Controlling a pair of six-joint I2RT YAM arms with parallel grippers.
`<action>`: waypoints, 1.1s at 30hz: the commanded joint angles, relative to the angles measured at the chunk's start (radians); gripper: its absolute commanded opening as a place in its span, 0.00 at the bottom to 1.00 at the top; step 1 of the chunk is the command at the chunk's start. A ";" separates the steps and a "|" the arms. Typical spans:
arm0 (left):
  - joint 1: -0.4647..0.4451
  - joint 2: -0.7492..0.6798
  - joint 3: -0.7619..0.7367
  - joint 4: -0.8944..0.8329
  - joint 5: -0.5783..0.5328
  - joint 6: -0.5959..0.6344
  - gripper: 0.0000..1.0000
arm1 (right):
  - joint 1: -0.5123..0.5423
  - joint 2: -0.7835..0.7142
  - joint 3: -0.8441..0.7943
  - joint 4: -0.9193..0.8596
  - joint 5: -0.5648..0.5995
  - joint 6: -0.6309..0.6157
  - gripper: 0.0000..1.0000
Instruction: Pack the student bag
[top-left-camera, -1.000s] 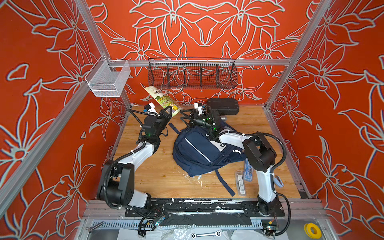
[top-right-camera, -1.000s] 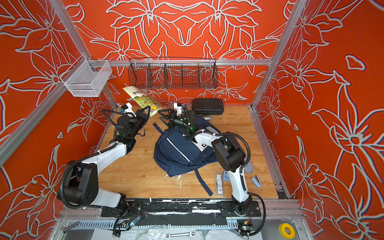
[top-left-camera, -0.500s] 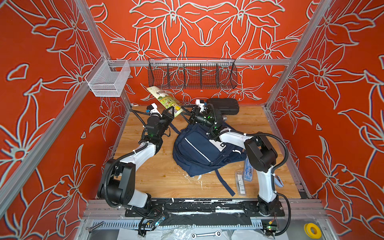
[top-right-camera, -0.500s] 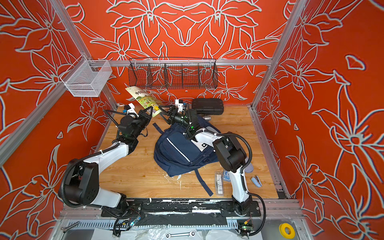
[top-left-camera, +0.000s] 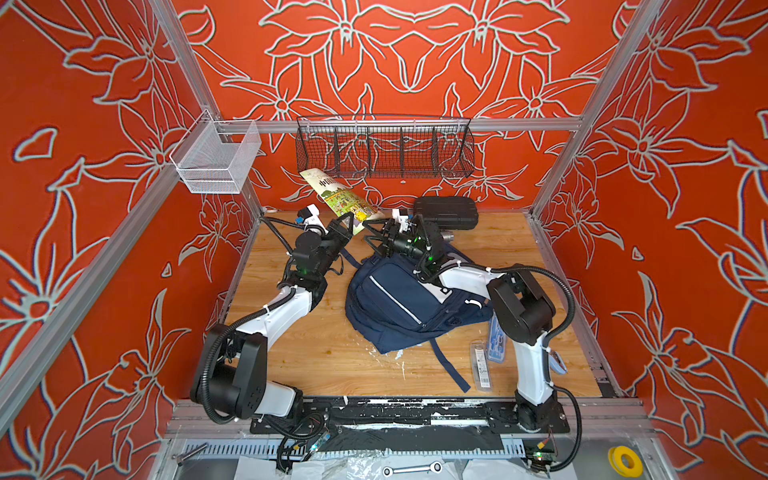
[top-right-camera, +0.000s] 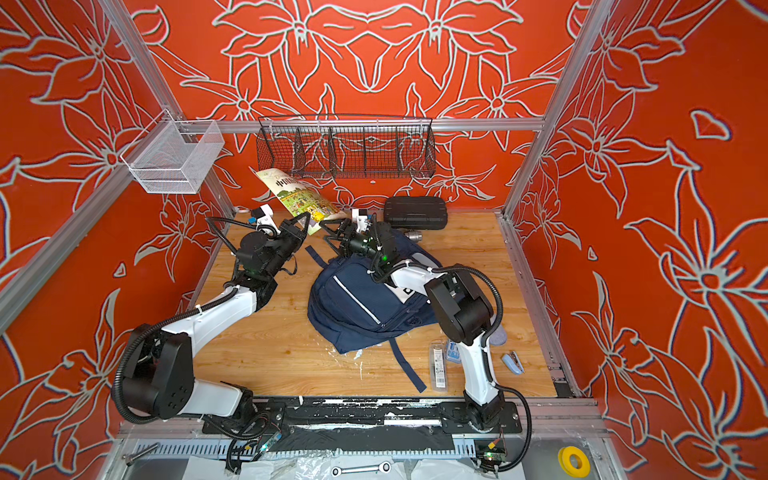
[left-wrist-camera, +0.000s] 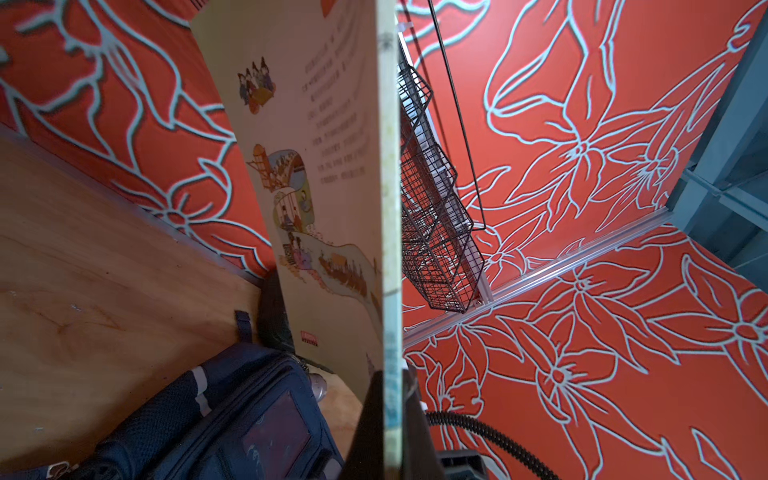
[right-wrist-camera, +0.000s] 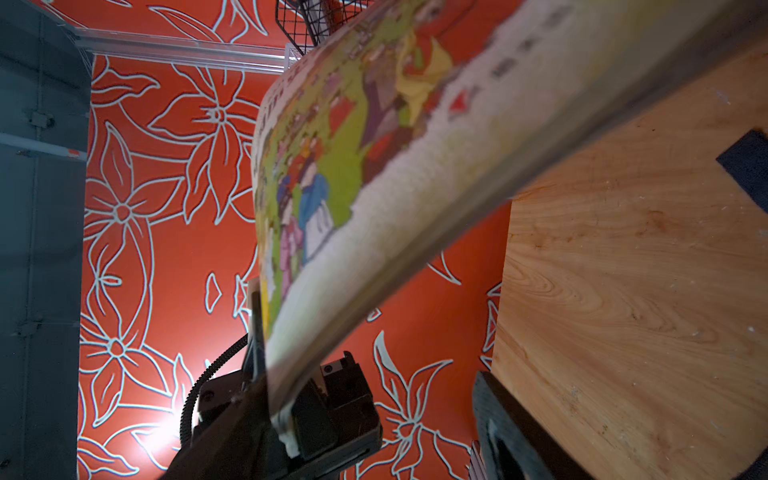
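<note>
Jutting over bare wooden tabletop (top-left-camera: 328, 353) by navy fabric backpack (top-left-camera: 386, 307), thin illustrated book (top-left-camera: 332, 193) clamped cornerwise by left gripper (top-left-camera: 350, 219), right gripper (top-left-camera: 370, 236) parted alongside.

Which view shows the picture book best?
A top view: the whole picture book shows, its low end in the left hand. The left wrist view crops its back cover; the right wrist view blurs its front.

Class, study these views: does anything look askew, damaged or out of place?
The thin illustrated picture book hangs tilted in the air, pinched near its lower end in the shut left tool, and it bows in the right wrist view. White flecks litter the wooden table beside the navy fabric backpack.
</note>
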 joint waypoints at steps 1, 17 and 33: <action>-0.016 -0.027 0.002 0.069 0.018 -0.005 0.00 | -0.009 0.022 0.063 0.083 0.032 0.038 0.76; -0.052 -0.116 -0.096 -0.019 -0.004 0.040 0.00 | -0.035 -0.022 0.022 0.095 0.134 -0.009 0.31; 0.172 -0.336 0.057 -0.813 0.243 0.474 0.88 | -0.131 -0.141 -0.070 -0.020 -0.168 -0.241 0.00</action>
